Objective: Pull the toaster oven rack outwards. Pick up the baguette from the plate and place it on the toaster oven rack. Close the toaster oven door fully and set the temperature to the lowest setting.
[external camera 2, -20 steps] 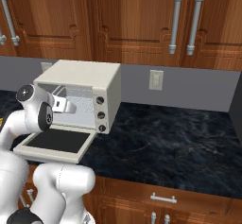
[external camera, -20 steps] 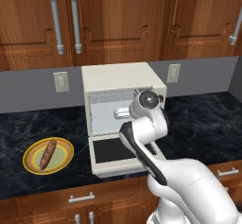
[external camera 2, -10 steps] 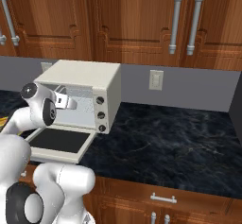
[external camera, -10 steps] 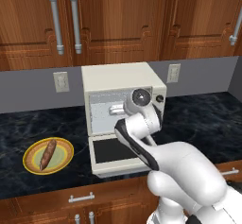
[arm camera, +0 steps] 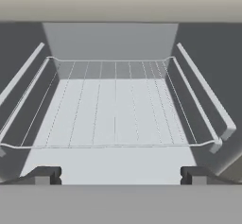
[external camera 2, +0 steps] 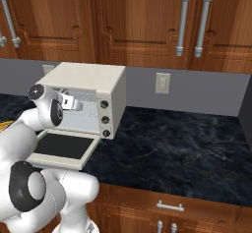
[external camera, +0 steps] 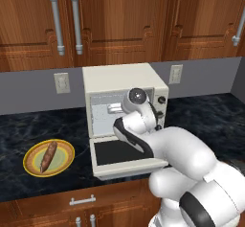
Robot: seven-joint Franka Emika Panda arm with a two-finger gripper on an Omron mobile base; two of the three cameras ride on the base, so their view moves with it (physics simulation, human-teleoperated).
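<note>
counter: dark black marble-patterned countertop (external camera 2: 172,143) | above: brown wooden wall cabinets (external camera: 124,20) with long silver bar handles (external camera 2: 206,23) | wall: grey backsplash (external camera 2: 206,92) with pale rectangular outlets (external camera: 61,83) | below: wooden drawers (external camera 2: 167,205)

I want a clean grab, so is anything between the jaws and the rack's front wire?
No. In the hand view the stretch before the toaster oven rack is bare.
</note>
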